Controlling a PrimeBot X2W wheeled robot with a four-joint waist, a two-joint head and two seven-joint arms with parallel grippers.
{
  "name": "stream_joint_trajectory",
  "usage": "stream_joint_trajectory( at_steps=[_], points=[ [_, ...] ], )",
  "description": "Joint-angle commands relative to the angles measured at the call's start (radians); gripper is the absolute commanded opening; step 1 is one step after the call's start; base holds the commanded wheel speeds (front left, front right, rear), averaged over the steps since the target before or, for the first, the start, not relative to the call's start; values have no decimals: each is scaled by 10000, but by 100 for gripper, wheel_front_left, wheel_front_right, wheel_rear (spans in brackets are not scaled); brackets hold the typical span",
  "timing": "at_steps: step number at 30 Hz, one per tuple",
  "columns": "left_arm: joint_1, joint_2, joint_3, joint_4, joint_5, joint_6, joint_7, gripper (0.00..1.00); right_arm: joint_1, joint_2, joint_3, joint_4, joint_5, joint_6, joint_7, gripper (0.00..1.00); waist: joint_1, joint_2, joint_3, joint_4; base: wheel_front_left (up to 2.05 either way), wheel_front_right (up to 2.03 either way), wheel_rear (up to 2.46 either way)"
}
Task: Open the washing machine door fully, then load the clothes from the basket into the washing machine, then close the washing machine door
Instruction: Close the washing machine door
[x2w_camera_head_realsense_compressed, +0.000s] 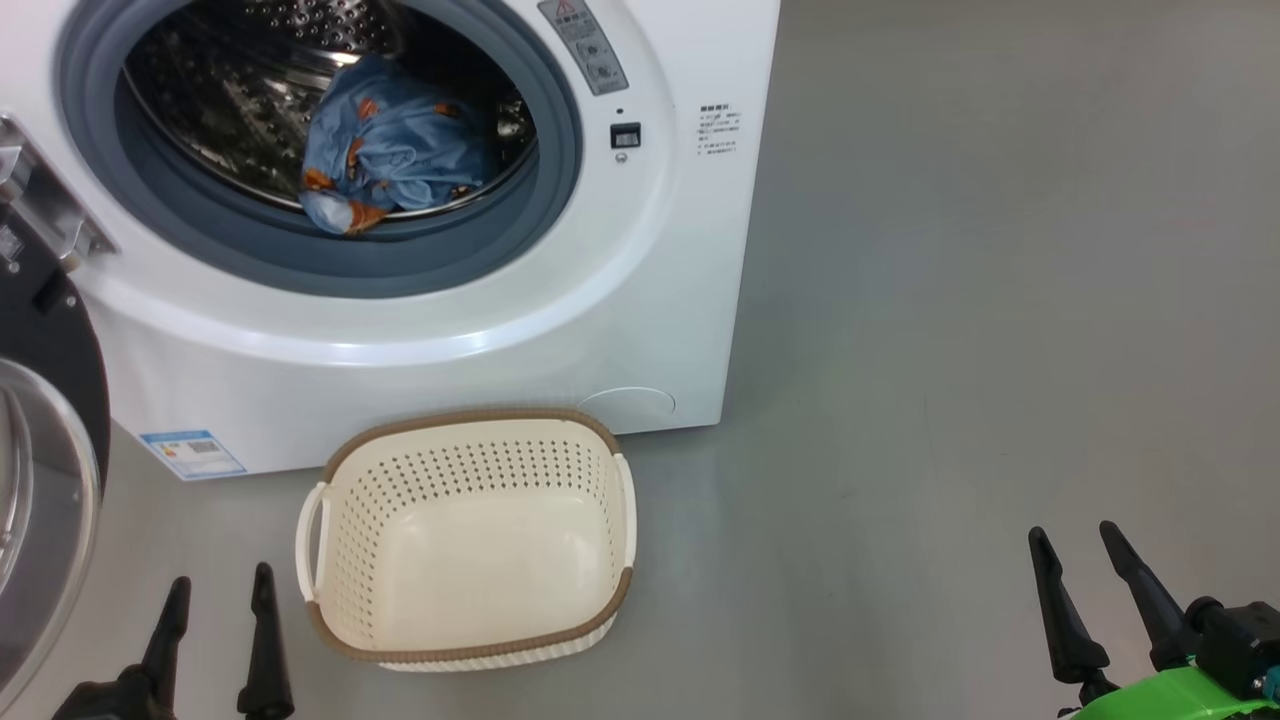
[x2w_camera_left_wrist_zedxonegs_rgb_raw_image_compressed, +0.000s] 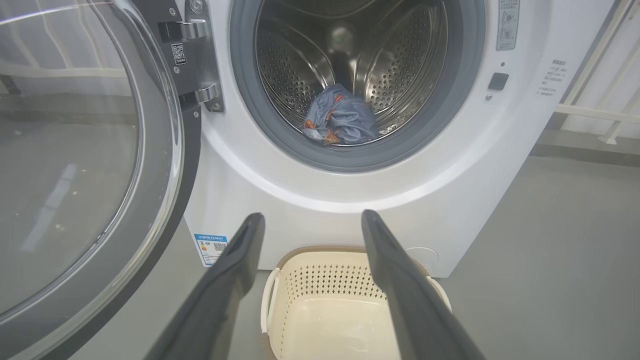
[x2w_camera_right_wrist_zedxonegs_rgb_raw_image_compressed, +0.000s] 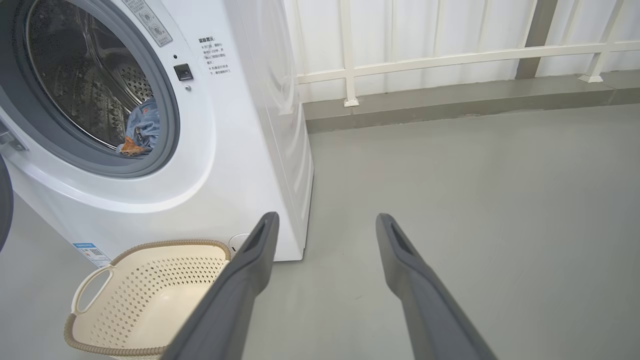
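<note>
The washing machine stands with its door swung wide open to the left. Light blue clothes with orange-brown print lie bunched at the drum's front, on the steel lip just behind the grey ring; the same clothes show in the left wrist view. The cream basket sits on the floor before the machine, nothing inside it. My left gripper is open just left of the basket, holding nothing. Far to the right my right gripper is open over bare floor, also holding nothing.
Grey floor spreads to the machine's right. A white railing on a low kerb runs along the wall behind. The open door's glass bowl bulges close beside my left gripper.
</note>
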Motion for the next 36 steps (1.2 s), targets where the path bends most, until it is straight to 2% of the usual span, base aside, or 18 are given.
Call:
stream_joint_trajectory(
  at_steps=[1, 9, 16, 23, 30, 36],
  points=[
    [-118, 167, 282, -306, -51, -15, -63, 100, 67, -130, 177, -259, 63, 27, -49, 100, 0, 0, 5, 9, -61, 61, 0],
    [-136, 175, 238, -311, -66, -15, -63, 100, 59, -113, 164, -266, 38, 27, -49, 100, 0, 0, 8, 123, -14, 14, 0],
    [-167, 115, 278, -321, -200, -15, -63, 100, 82, -137, 239, -326, 17, 27, -49, 100, 0, 0, -20, 655, 0, 0, 0],
    [-165, 59, 459, -287, -370, -15, -63, 100, -146, -248, 601, -279, 27, 27, -49, 100, 0, 0, 33, 1491, 0, 0, 0],
    [-84, 26, 582, -200, -634, -2, -63, 100, -571, -494, 1166, -151, 52, 27, -49, 100, 0, 0, 124, 2768, 0, 0, 0],
    [-6, 23, 338, -194, -1072, 215, -63, 100, -877, -757, 1593, -27, 83, 27, -49, 100, 0, 0, 161, 3876, 0, 0, 0]
  ],
)
